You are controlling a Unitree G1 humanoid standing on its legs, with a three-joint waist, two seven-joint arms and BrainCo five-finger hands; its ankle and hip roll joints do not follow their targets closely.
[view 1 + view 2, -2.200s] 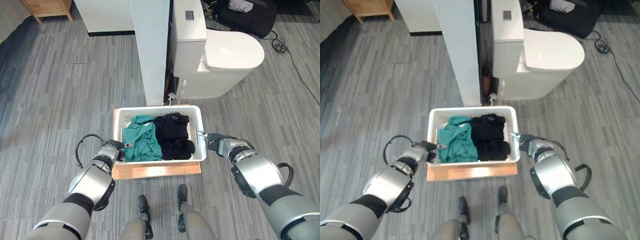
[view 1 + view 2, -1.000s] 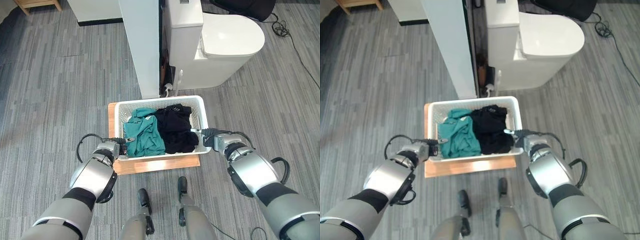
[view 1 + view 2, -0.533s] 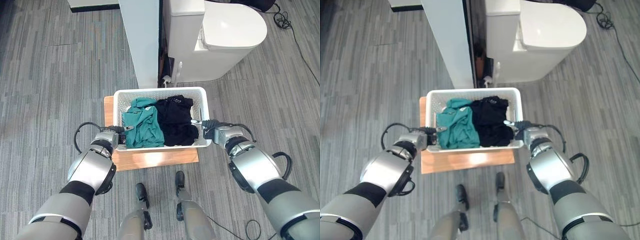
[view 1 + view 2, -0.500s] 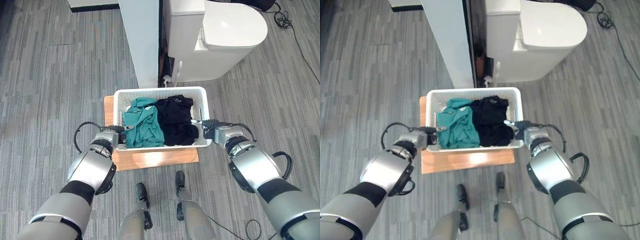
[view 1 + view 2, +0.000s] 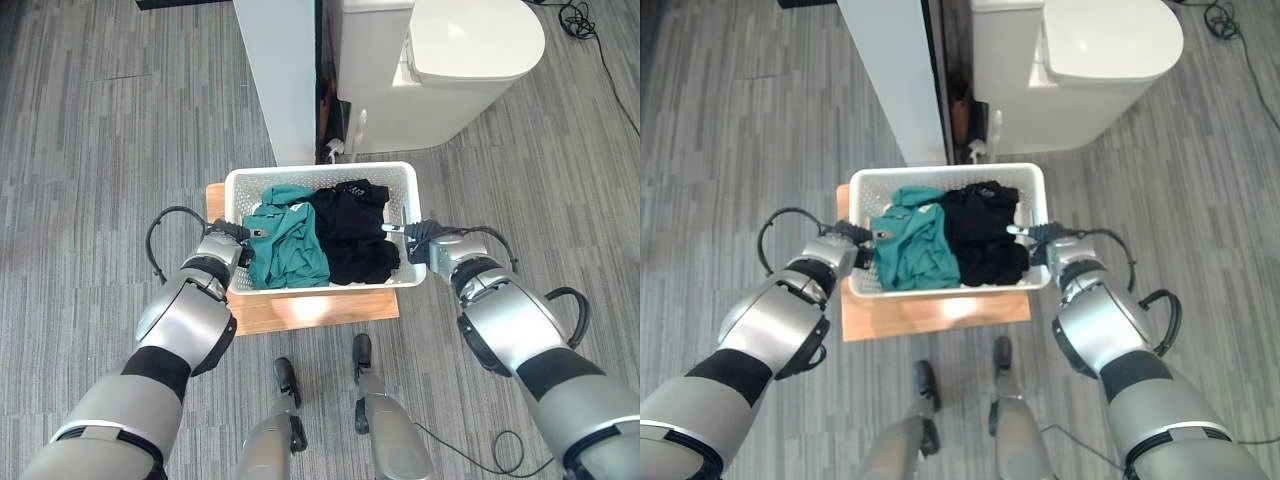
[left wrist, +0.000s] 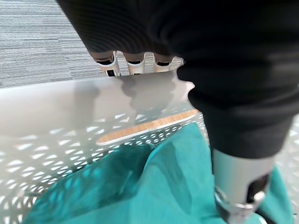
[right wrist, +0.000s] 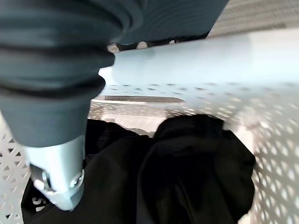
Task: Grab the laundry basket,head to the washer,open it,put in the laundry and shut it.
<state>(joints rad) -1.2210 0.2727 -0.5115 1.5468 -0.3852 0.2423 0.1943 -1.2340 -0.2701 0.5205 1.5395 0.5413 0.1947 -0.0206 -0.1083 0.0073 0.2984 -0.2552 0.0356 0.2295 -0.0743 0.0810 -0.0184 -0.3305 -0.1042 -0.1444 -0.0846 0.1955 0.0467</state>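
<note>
While your left hand is open around the left rim of the laundry basket, its fingers hook over the outside of the white wall and its thumb presses down inside, against the teal garment. Your right hand is open around the opposite rim in the same way: the right wrist view shows the rim passing under the dark ribbed cover with the thumb reaching down inside, next to the black clothing. So both of your hands are still open around the basket's rim, 1 on each short side. The basket is a white perforated plastic tub, and the 2 bundles of laundry lie side by side in it, teal toward your left and black toward your right, touching along the middle. Below the basket you can see a low wooden platform, whose light board shows past the basket's near edge and left side; you cannot tell from these views whether the basket rests on it or is just clear of it. Beyond the basket, a white partition panel stands upright on the grey plank floor, and just to its right sits a white toilet with its lid closed.
</note>
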